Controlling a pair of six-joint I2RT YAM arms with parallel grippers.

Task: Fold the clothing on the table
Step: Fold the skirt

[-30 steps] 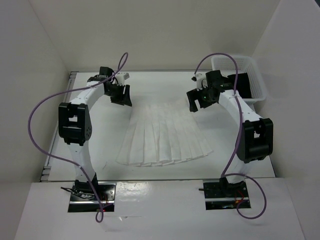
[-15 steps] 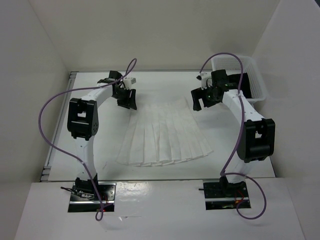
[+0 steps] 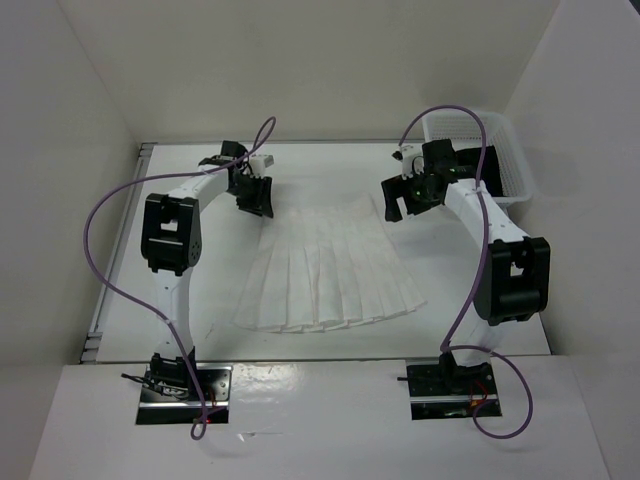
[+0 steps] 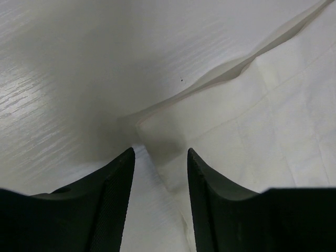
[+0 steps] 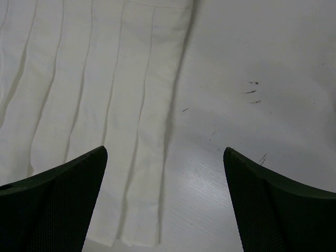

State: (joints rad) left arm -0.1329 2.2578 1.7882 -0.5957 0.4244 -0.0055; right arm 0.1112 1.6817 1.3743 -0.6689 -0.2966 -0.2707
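Left wrist view: clothing [image 4: 273,131] runs past the right and bottom edges; the left gripper [image 4: 160,157] is cut off at the bottom. Top view: the right arm [image 3: 480,225] hides part of the basket [image 3: 512,160]; whether the left gripper touches the clothing is too small to tell.

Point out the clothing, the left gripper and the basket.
clothing [image 3: 330,270]: top view, middle pleats.
left gripper [image 4: 160,154]: left wrist view, between its fingers.
basket [image 3: 518,158]: top view, right rim.
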